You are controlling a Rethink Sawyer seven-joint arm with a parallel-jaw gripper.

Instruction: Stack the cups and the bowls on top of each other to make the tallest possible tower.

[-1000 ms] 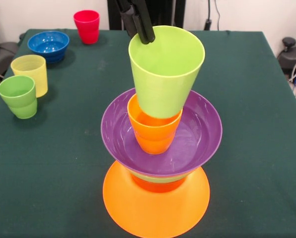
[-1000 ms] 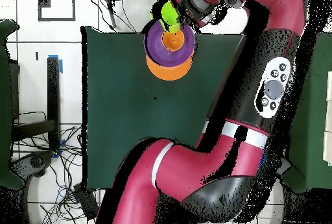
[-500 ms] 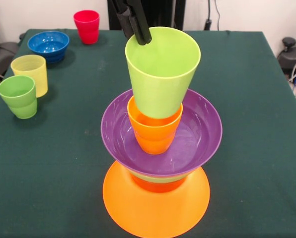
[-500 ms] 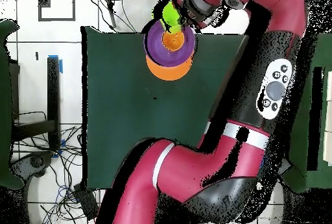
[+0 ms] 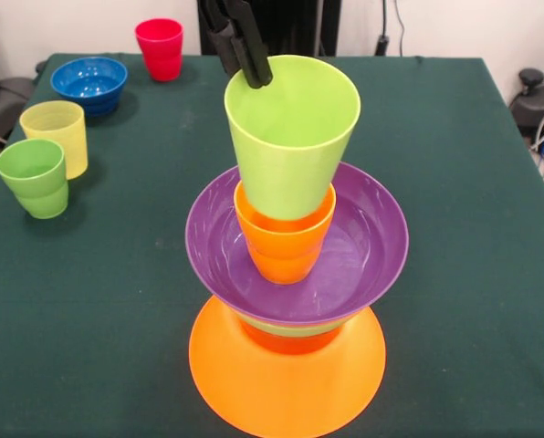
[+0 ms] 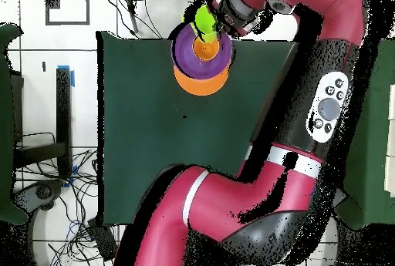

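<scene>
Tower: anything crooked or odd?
No. The lime green cup, gripped at its rim by the gripper, is held in the air over the orange cup, not yet set on the tower. The purple bowl looks level.

The tower (image 5: pixel 288 301) runs, from its base up: a wide orange bowl (image 5: pixel 287 374); a red-orange band (image 5: pixel 288 340); a thin lime-green edge; a purple bowl (image 5: pixel 368 242); an orange cup (image 5: pixel 284 248) on top; a lime green cup (image 5: pixel 290 137) is still held in the air above it; the table (image 5: pixel 99 301) beneath is dark green; left of the tower stand a green cup (image 5: pixel 35 178) and a pale yellow cup (image 5: pixel 56 135); beyond them a blue bowl (image 5: pixel 89 84) and a red cup (image 5: pixel 160 48); the gripper (image 5: pixel 241 47) at the lime cup's rim is black.
</scene>
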